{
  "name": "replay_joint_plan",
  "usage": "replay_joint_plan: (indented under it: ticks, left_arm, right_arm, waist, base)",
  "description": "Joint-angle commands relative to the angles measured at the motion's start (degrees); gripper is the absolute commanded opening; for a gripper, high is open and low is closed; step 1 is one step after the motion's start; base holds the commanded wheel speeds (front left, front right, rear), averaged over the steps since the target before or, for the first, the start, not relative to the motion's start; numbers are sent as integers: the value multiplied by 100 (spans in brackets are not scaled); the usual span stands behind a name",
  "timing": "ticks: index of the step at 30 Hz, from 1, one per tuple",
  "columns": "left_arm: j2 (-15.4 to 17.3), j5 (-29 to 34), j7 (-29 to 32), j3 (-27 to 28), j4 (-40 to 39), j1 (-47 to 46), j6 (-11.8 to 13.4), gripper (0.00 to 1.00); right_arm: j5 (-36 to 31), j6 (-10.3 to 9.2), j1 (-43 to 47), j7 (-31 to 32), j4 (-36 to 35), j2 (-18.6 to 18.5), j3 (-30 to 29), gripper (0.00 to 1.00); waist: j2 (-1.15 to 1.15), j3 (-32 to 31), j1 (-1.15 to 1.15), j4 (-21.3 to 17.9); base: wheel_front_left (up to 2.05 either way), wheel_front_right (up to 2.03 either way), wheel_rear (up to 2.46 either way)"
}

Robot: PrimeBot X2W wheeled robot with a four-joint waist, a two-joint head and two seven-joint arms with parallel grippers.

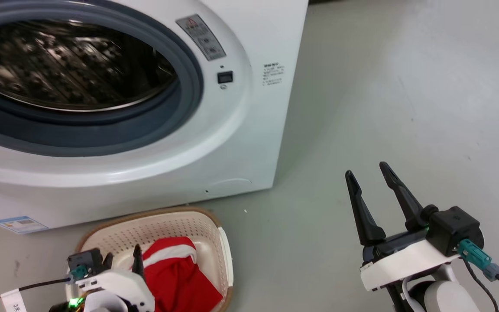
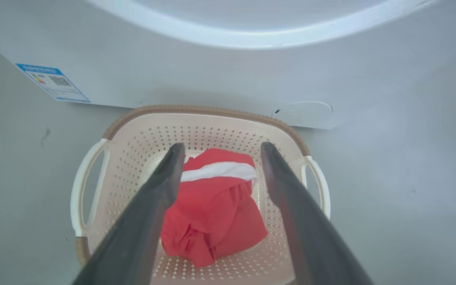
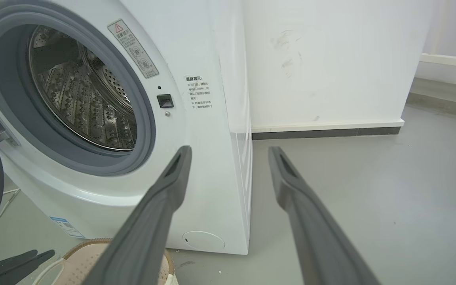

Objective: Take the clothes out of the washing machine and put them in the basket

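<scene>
So here's where we're at: the soft bright red garment with a white stripe (image 2: 212, 206) is lying crumpled inside the cream-white perforated plastic basket with the brown rim (image 2: 196, 109). The basket sits on the grey floor (image 1: 405, 108) just in front of the big white front-loading washing machine (image 1: 232, 143). Our left gripper (image 2: 222, 146) hangs just above the garment, fingers spread apart and gripping nothing. Our right gripper (image 1: 365, 169) is off to the right over the floor, well apart from the basket, also spread wide with nothing in it. The machine's grey-ringed porthole looks straight onto the perforated steel drum (image 1: 67, 65).
</scene>
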Motion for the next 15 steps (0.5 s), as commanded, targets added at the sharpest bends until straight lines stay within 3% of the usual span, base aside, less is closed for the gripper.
replay_joint_plan:
  ticks: [1,15]
  left_arm:
    - [-39,74,-13,24,-160,101,40,100]
    - [-162,1127,-15,315,-3407,921,263,100]
  right_arm:
    - [-49,-4,70,20,-23,4,-14,100]
    - [-108,-4,584,219,-81,4,-265,100]
  waist:
    - [0,-281,1,223]
    - [0,-1027,1,658]
  base:
    - [0,0,0]
    - [0,0,0]
